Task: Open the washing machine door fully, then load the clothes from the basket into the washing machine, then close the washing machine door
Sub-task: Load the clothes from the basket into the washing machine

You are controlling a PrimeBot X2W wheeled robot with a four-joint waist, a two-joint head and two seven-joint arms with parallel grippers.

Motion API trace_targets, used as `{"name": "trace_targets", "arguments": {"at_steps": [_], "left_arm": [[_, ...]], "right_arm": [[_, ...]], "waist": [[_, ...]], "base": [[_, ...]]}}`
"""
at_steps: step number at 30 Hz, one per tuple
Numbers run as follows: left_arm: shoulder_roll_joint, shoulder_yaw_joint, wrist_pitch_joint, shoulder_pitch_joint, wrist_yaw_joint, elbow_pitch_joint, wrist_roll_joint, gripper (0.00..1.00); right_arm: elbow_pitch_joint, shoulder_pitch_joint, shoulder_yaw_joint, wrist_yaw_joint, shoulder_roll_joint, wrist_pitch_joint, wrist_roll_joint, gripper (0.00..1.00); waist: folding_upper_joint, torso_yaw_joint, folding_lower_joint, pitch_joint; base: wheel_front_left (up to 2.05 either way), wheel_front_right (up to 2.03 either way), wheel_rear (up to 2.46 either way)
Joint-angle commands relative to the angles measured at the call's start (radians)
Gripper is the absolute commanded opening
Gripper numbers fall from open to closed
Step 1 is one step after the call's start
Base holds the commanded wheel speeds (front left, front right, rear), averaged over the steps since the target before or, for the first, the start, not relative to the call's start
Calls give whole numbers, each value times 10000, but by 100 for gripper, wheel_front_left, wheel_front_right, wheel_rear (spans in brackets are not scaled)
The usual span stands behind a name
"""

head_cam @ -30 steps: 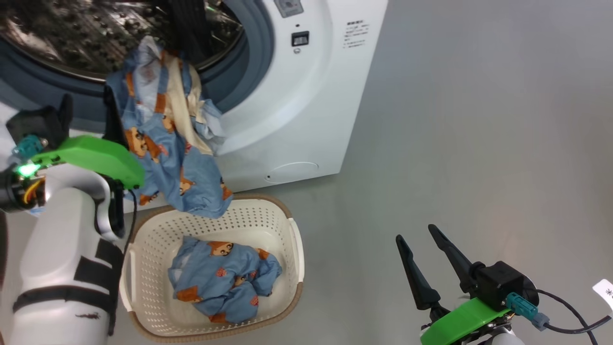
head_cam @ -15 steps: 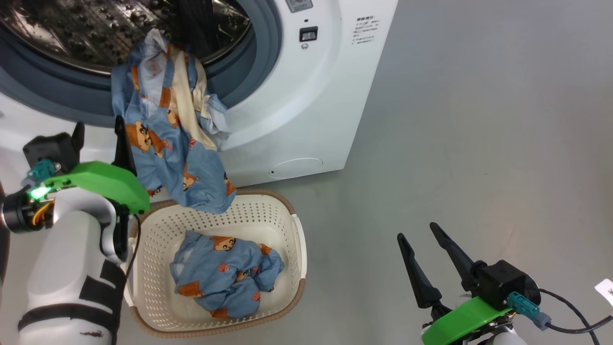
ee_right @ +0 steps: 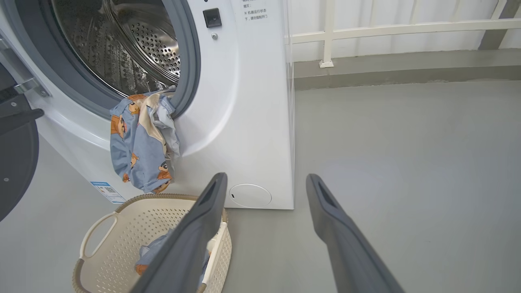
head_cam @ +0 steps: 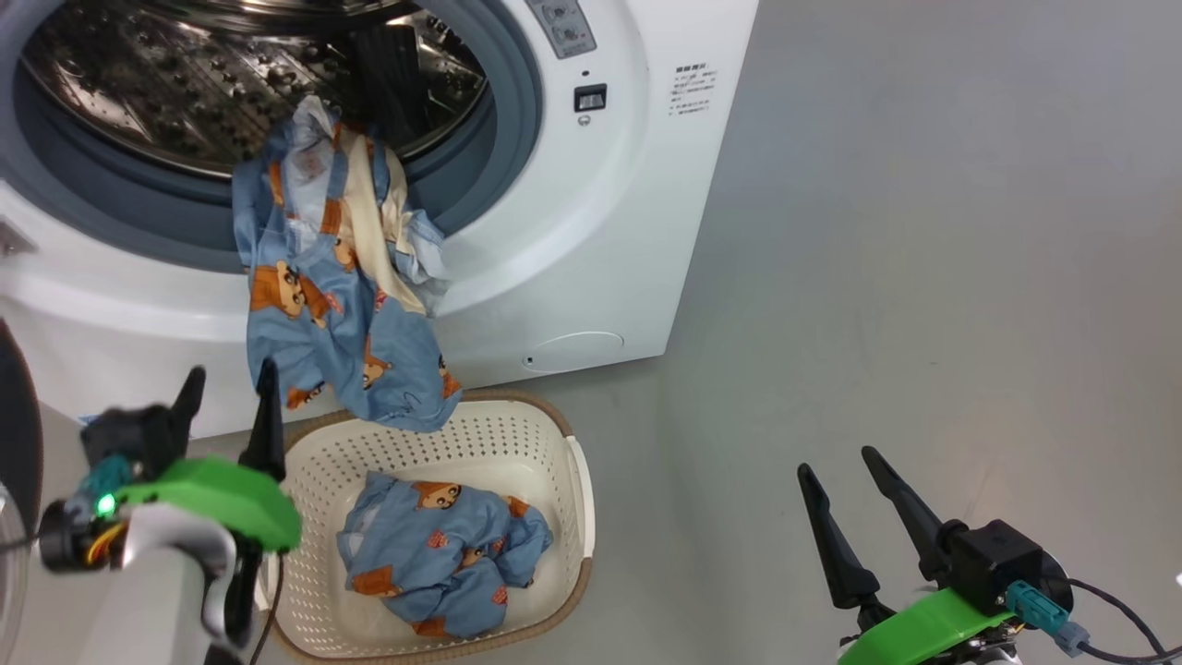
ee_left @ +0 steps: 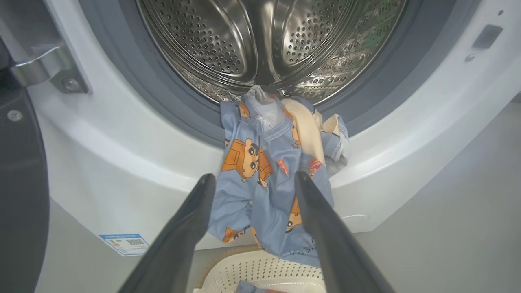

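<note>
Blue sticker point(ee_left: 124, 243) on washing machine point(head_cam: 628, 185) illegible; bear-print garment point(head_cam: 323, 305) drapes its gasket point(head_cam: 503, 139)

Printed on the white front of the washing machine point(head_cam: 646, 203), at about three o'clock from the drum point(head_cam: 185, 102) opening: a short block of small dark text point(head_cam: 691, 81) in several lines, too fine to read. Stuck low on the same front, at about seven o'clock from the opening in the left wrist view: a blue sticker point(ee_left: 124, 243) with a QR code point(ee_left: 135, 241) and tiny print, likewise illegible.
</note>
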Motion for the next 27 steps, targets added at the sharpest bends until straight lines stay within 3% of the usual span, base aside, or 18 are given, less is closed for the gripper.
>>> {"name": "trace_targets", "arguments": {"at_steps": [1, 15, 27], "left_arm": [[459, 399, -63, 298, 19, -506, -150, 100], [716, 1221, 23, 3234, 197, -3137, -666, 100], [742, 1543, 456, 4316, 471, -4731, -1090, 100]], "right_arm": [[-283, 57, 158, 16, -22, -120, -135, 100], [-425, 3, 86, 16, -22, -120, -286, 100], [-385, -26, 118, 16, -22, -120, -351, 100]], "waist": [[0, 61, 0, -18], [0, 284, 0, 331], [0, 345, 0, 398]], "base": [[0, 0, 0], [0, 0, 0], [0, 0, 0]]}}
